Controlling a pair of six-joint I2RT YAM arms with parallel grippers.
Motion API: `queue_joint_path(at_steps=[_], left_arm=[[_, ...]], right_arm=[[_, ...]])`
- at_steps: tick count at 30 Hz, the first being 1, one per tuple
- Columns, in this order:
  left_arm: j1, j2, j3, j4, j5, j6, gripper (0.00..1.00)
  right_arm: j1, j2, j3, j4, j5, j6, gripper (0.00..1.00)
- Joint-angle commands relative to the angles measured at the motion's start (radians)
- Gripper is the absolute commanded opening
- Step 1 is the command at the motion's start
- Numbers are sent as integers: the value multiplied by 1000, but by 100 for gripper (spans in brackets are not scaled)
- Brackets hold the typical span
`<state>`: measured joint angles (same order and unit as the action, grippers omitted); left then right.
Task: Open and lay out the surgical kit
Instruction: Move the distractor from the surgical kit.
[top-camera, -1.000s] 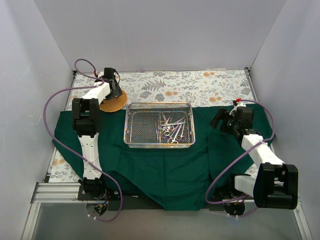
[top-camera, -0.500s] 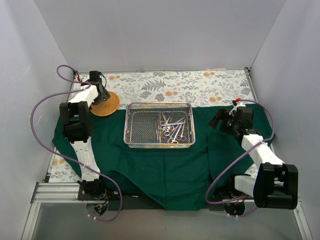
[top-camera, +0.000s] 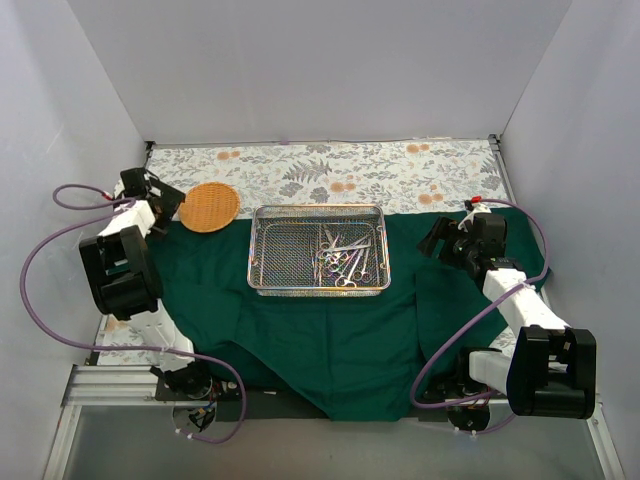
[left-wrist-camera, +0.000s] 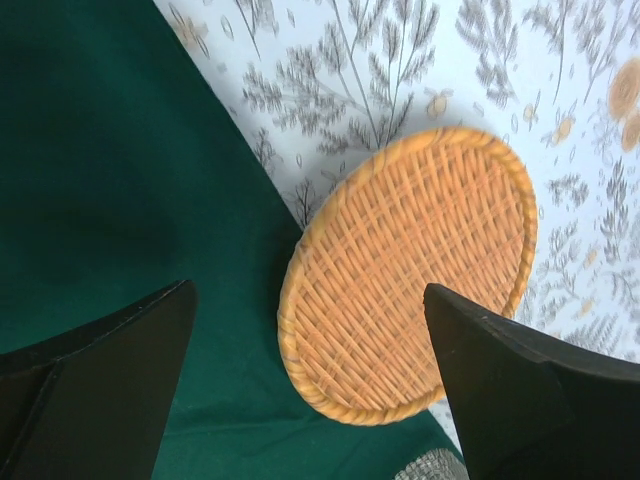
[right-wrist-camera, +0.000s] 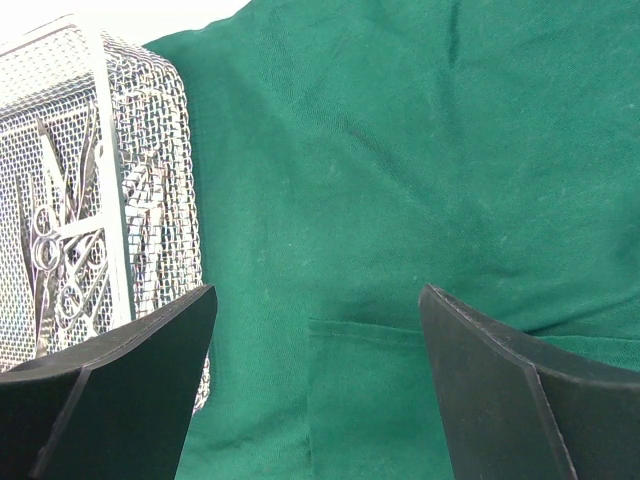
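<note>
The dark green cloth wrap (top-camera: 330, 330) lies spread open on the table. The silver wire-mesh tray (top-camera: 320, 248) stands on it, with several steel scissors and forceps (top-camera: 345, 262) piled in its right half. My left gripper (top-camera: 168, 203) is open and empty at the cloth's back left corner, just left of the orange basket (top-camera: 209, 206). In the left wrist view the gripper (left-wrist-camera: 308, 290) faces the basket (left-wrist-camera: 410, 270) across the cloth (left-wrist-camera: 120, 180). My right gripper (top-camera: 440, 240) is open and empty over the cloth, right of the tray. The right wrist view shows gripper (right-wrist-camera: 318, 290), tray (right-wrist-camera: 90, 180) and cloth (right-wrist-camera: 400, 150).
The round woven basket lies partly on the cloth's edge but mostly on the floral table cover (top-camera: 400, 175). Grey walls close the table on three sides. A purple cable (top-camera: 40, 250) loops out left of the left arm.
My left arm has swung left, nudging the basket slightly left and then drawing back off it, so the basket now lies uncovered. The right arm, tray and cloth have not moved.
</note>
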<state>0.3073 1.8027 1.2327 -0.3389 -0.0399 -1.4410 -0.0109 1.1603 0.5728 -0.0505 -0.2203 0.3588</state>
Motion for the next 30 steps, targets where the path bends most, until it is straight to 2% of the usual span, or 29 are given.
queue_joint_path(at_steps=[1, 10, 14, 23, 30], left_arm=[[4, 21, -39, 115, 222, -38, 98], [10, 115, -33, 127, 288, -70, 98], [24, 100, -64, 156, 311, -96, 97], [65, -92, -266, 486, 501, -268, 78], [65, -259, -404, 705, 564, -377, 76]], right_arm=[[5, -5, -10, 40, -22, -15, 90], [6, -2, -11, 41, -22, -17, 90], [6, 1, -14, 40, -25, -15, 90], [9, -1, -17, 40, -48, -23, 90], [8, -7, -21, 40, -59, -26, 90]])
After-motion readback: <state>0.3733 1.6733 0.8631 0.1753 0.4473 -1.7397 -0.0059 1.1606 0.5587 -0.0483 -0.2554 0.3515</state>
